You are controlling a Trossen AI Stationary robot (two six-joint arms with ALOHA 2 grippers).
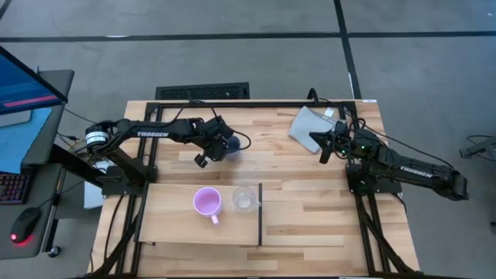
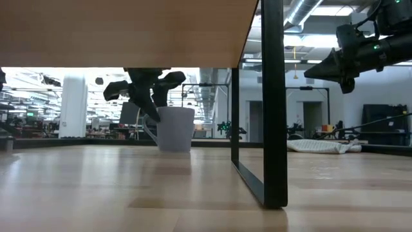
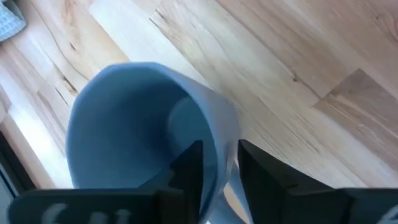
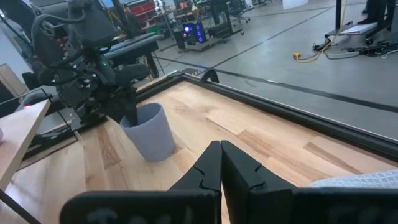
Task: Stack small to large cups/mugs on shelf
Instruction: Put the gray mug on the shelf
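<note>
The blue-grey mug (image 1: 231,143) stands upright on the tabletop behind the shelf, and it also shows in the low view (image 2: 177,129). My left gripper (image 1: 221,145) is closing on it. The pink-purple mug (image 1: 207,203) and the clear cup (image 1: 244,199) stand side by side on the pale shelf (image 1: 170,225), left of its black strip (image 1: 260,213). My right gripper (image 1: 320,147) is shut and empty, raised above the table at the far right, next to the grey cloth (image 1: 308,124). My left gripper is about to grip the blue-grey mug by its wall at the rim (image 3: 225,146), on the handle side. One finger (image 3: 189,171) is inside the mug and one (image 3: 264,177) outside. The fingers come from above, slanting down. The mug stands upright with its base on the table (image 2: 175,149).
A black metal frame (image 2: 271,103) carries the shelf and runs round the table's edges. The grey cloth lies at the far right. Bare striped tabletop (image 1: 302,167) lies between the two arms.
</note>
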